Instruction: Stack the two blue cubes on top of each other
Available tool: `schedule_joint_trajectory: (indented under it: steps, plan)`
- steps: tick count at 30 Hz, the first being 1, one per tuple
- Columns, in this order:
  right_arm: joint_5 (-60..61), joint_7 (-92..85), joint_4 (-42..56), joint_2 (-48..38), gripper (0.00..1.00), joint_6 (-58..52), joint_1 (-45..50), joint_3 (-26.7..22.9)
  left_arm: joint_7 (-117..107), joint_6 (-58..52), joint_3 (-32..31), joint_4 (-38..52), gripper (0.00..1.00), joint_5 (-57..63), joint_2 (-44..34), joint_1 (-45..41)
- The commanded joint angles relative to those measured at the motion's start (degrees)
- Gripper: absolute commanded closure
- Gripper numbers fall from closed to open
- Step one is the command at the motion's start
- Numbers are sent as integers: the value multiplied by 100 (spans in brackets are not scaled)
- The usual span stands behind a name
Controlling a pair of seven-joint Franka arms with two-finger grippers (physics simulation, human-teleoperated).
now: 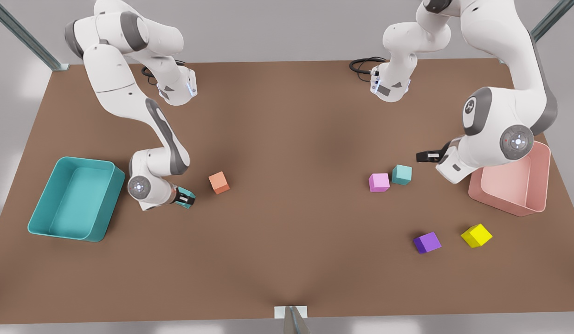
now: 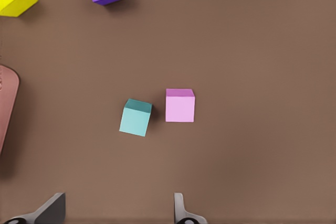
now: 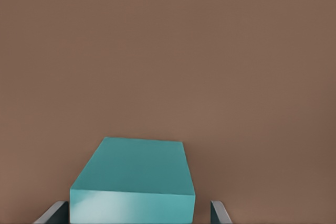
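Observation:
One blue cube (image 1: 402, 174) rests on the table beside a pink cube (image 1: 379, 182) at the front view's right. My left gripper (image 1: 428, 156) hovers above and just beside that blue cube (image 2: 136, 117), open with nothing between its fingers (image 2: 52, 209). The other blue cube (image 3: 134, 179) sits low by the table at the front view's left, between the fingertips of my right gripper (image 1: 185, 198). That gripper (image 3: 137, 214) is open around the cube, with a small gap showing beside one finger (image 3: 219, 212).
An orange cube (image 1: 219, 182) lies close to the right gripper, and a teal bin (image 1: 75, 198) stands beside that arm. A pink bin (image 1: 514, 183) sits under the left arm. A purple cube (image 1: 427, 242) and a yellow cube (image 1: 476, 235) lie nearer the front edge.

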Motion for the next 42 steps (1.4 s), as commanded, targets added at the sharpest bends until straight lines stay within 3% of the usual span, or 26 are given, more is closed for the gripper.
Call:
schedule_joint_trajectory:
  steps: [1, 4, 8, 10, 13, 16, 20, 22, 25, 27, 29, 31, 36, 37, 38, 42]
  plan:
    - [8, -65, 2, 52, 0, 138, 2, 0, 2, -16, -4, 3, 0, 2, 2, -12]
    - [8, -73, -6, 122, 0, 226, 37, 8, 2, -16, -4, 3, 0, 10, 2, -12]
    - [-1, -91, 2, 166, 24, 270, 37, 8, 2, -16, -4, 3, 0, 2, 2, -4]
    - [8, -170, 2, 202, 30, 358, 37, 8, 2, -16, 5, 3, 0, 10, 2, -4]
    - [17, -214, 46, 167, 31, 349, 28, 17, 2, -16, 5, 3, 0, 10, 2, -4]
    - [96, -232, 257, 140, 31, 209, 28, 140, 2, -16, -4, 3, 0, 10, 2, -4]
    - [518, 611, 1109, 157, 30, -11, 160, 808, -33, -16, -4, -50, 0, -7, 160, 5]
    - [527, 1587, 2058, 438, 30, -81, 731, 808, 2, 2, -4, -155, 0, 1, 406, 101]
    - [703, 3107, 3965, 1492, 30, -416, 1566, 808, 19, 959, -13, -278, 0, 28, 757, 506]
    - [685, 3925, 5539, 2618, 30, -407, 2172, 799, 388, 2557, 22, -1612, 0, 19, 478, 620]
    - [632, 4259, 6005, 3093, 30, -258, 2656, 694, 503, 3517, 22, -2660, 0, 10, 178, 436]
    - [632, 4514, 6040, 3286, 30, 59, 3139, 431, 1082, 3878, 22, -3056, 0, 10, 125, 374]
    - [624, 4550, 6137, 3541, 29, 103, 3544, 307, 2050, 3983, 22, -3355, 0, 19, 266, 374]
    - [624, 4550, 6146, 3585, 9, 155, 3597, 272, 2041, 4089, 22, -3451, 0, 19, 275, 383]
    - [615, 4541, 6146, 3603, 0, 191, 3605, 272, 2041, 4124, 22, -3460, 0, 10, 327, 383]
    - [606, 4541, 6216, 3647, 0, 226, 3667, 281, 2041, 4168, 22, -3680, 0, 10, 328, 313]
